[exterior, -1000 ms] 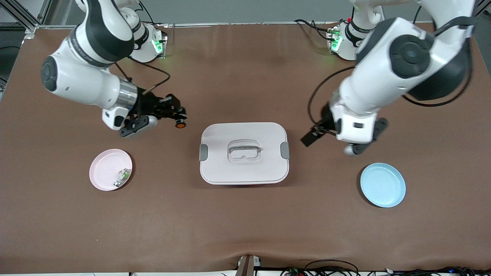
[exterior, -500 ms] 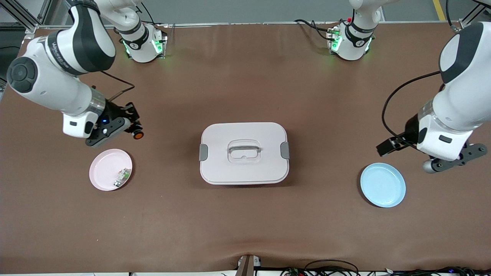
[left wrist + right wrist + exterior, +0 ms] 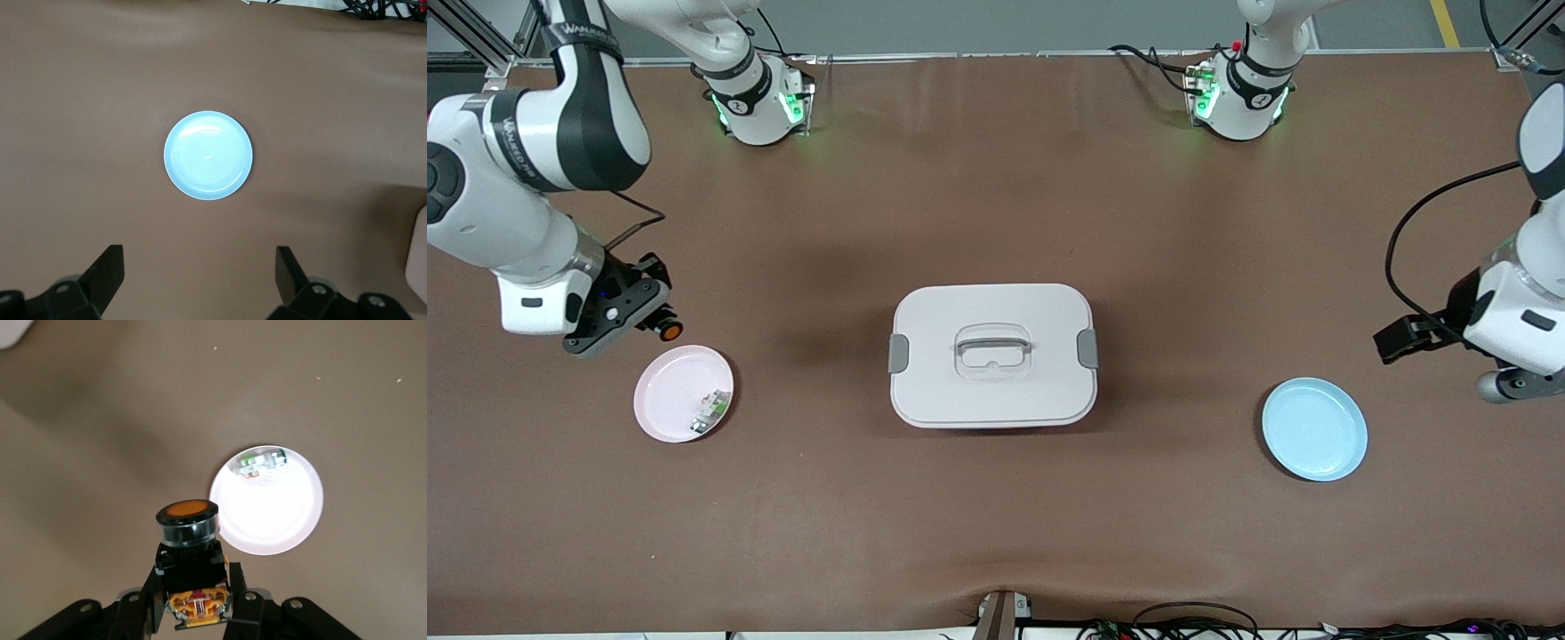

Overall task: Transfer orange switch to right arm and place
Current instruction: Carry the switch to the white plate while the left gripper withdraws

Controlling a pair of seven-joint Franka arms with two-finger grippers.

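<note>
My right gripper (image 3: 654, 313) is shut on the orange switch (image 3: 667, 330), a black stubby part with an orange round end. It holds the switch in the air high over the table by the rim of the pink plate (image 3: 660, 391). In the right wrist view the switch (image 3: 190, 540) sits between the fingers of the right gripper (image 3: 197, 587), with the pink plate (image 3: 273, 513) below it. My left gripper (image 3: 1400, 340) is open and empty, up over the table near the blue plate (image 3: 1314, 428), which is empty in the left wrist view (image 3: 208, 155).
A small green-and-white part (image 3: 710, 411) lies in the pink plate and also shows in the right wrist view (image 3: 260, 461). A pale lidded box (image 3: 992, 391) with a handle stands at the table's middle, between the two plates.
My right gripper has carried the orange switch from beside the box toward the right arm's end, to the pink plate. My left gripper has drawn away toward the left arm's end.
</note>
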